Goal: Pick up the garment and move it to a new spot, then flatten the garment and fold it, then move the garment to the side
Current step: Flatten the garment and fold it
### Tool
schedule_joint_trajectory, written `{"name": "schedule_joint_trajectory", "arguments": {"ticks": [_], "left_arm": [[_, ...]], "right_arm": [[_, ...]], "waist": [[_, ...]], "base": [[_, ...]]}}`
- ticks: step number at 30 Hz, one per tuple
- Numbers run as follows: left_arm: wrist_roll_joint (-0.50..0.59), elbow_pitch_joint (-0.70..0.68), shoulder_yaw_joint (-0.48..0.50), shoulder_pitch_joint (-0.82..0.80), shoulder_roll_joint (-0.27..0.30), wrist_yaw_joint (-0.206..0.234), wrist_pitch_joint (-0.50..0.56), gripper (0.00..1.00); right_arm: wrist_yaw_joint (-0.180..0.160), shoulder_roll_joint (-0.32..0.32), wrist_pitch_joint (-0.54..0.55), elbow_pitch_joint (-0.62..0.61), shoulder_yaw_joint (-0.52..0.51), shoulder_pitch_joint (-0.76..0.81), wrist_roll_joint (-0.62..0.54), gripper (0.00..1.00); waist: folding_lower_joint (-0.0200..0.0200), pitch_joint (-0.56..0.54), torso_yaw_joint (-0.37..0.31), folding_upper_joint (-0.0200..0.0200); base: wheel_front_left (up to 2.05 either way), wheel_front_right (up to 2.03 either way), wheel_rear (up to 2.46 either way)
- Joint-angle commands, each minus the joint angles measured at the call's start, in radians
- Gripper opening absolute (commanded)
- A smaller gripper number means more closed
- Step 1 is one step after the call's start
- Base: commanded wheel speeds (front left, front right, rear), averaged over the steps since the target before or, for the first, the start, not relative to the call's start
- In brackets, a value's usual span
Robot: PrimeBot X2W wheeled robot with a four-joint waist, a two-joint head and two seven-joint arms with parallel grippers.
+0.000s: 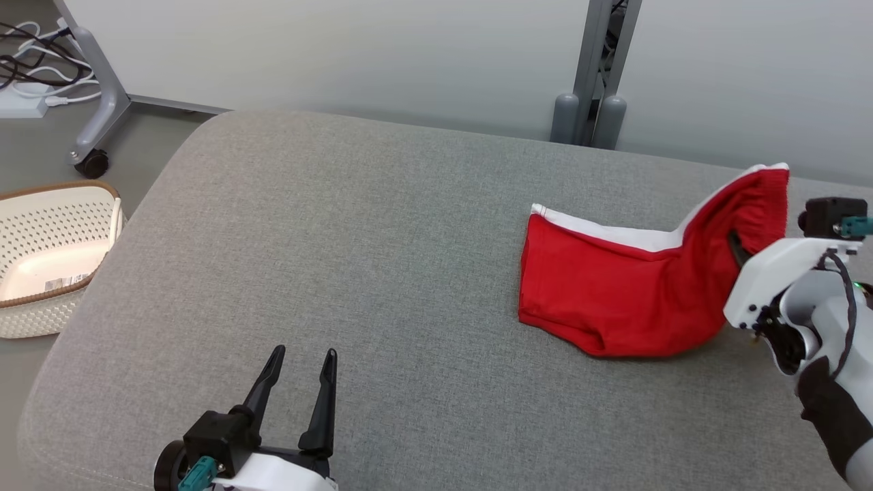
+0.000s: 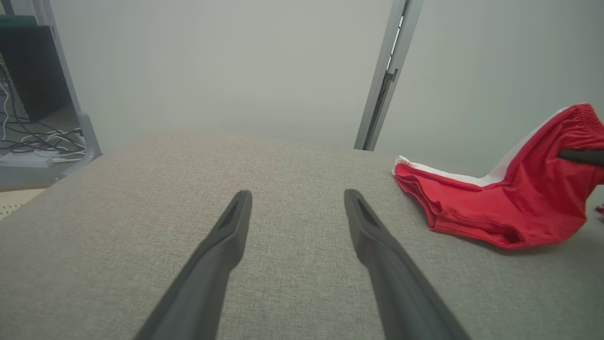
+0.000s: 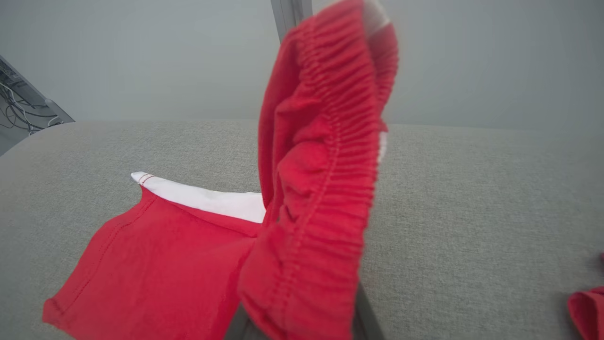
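Risks, left to right:
- Perforated cream plastic basket (image 1: 41, 225) sat on the floor off the left edge of the tabletop (image 1: 382, 225), clear of the work and no hazard.
- Left jaws stood wide apart and empty, low over the near-left part of the tabletop and well apart from the garment (image 1: 614, 300). They gave no second hold, so the cloth would likely hang unevenly if carried.
- The garment lay on the right part of the tabletop. Its leg end was flat on the surface and its waistband (image 3: 325, 189) was raised.
- Right jaws were clamped on the bunched waistband. How many layers were pinched could not be told. If only one, the elastic might slip out under the garment's weight.
- The leg end touched the tabletop, so a sideways pull might drag it and roll the hem under.
- The tabletop ran on well past the hold, so a release there was unlikely to let the cloth slide off.

Materials:
- Tabletop: padded, grey coarse weave, rounded corner. It looked likely to grip cloth.
- Garment: red, thin, limp knit shorts with a white side stripe (image 1: 614, 235). The hems were stitched and the waistband was gathered into tight ribs.
- A small red scrap (image 3: 585, 307) lay to the right; it could not be identified.
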Motion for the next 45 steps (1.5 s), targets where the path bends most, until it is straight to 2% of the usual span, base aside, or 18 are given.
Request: {"name": "schedule_joint_trajectory", "arguments": {"ticks": [1,9,17,27,34,35,36,45], "left_arm": [[-0.006,0.000,-0.002,0.003,0.003,0.006,-0.003,1.00],[-0.017,-0.001,-0.007,0.007,0.003,0.007,-0.003,1.00],[-0.028,0.001,-0.021,-0.005,0.004,0.010,-0.003,1.00],[-0.041,0.003,-0.042,-0.022,0.003,0.016,-0.003,1.00],[-0.046,0.004,-0.054,-0.025,0.003,0.022,-0.003,1.00],[-0.046,0.005,-0.056,-0.025,0.003,0.023,-0.003,1.00],[-0.046,0.006,-0.057,-0.026,0.003,0.024,-0.003,1.00],[-0.039,0.015,-0.053,-0.024,0.003,0.026,-0.003,1.00]], "right_arm": [[0.001,0.012,0.011,-0.014,0.007,-0.013,0.010,0.00],[0.001,0.082,0.062,-0.058,0.005,-0.036,0.072,0.00],[0.001,0.122,0.076,-0.029,0.007,-0.043,0.089,0.00],[0.001,0.126,0.055,0.069,0.006,-0.052,0.067,0.00],[0.001,0.142,0.068,0.094,0.006,-0.053,0.074,0.00],[0.001,0.140,0.071,0.100,0.005,-0.054,0.072,0.34],[0.001,0.139,0.069,0.102,0.006,-0.055,0.067,1.00],[0.001,0.170,0.061,0.119,0.015,-0.065,0.044,1.00]], "waist": [[0.0000,-0.006,0.002,-0.0001],[0.0000,-0.003,0.037,-0.0001],[0.0000,0.025,0.095,-0.0001],[0.0000,0.069,0.179,-0.0001],[0.0000,0.081,0.205,-0.0001],[0.0000,0.081,0.207,-0.0001],[0.0000,0.080,0.209,-0.0001],[0.0000,0.057,0.204,-0.0001]], "base": [[0.00,0.00,0.00],[0.00,0.00,0.00],[0.00,0.00,0.00],[0.00,0.00,0.00],[0.00,0.00,0.00],[0.00,0.00,0.00],[0.00,0.00,0.00],[0.00,0.00,0.00]]}}
